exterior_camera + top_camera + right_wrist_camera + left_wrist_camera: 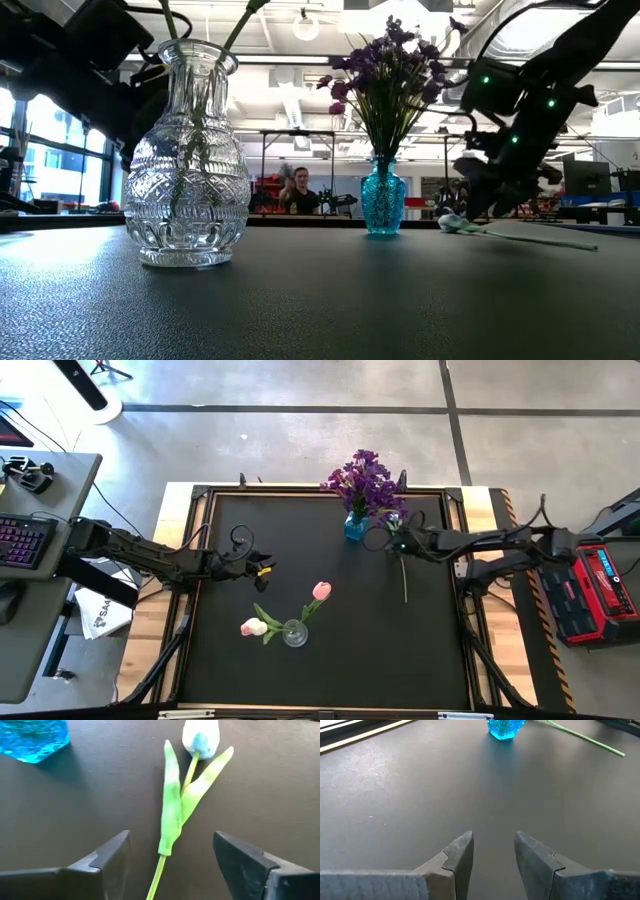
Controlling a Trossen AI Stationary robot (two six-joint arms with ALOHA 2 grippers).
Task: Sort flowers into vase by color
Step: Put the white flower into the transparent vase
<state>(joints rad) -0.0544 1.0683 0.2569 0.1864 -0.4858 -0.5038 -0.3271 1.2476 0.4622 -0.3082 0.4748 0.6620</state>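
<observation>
Here the right gripper gapes over the white tulip beside the blue vase.

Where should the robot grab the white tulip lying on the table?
Grip the white tulip on its thin green stem just below the leaves, coming straight down from above. It lies flat on the mat, and the open right pincer already straddles that stem; the bloom and leaves look floppy.

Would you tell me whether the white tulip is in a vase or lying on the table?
Lying flat on the table, beside the blue vase: the white tulip rests between the right gripper's open fingers.
</observation>
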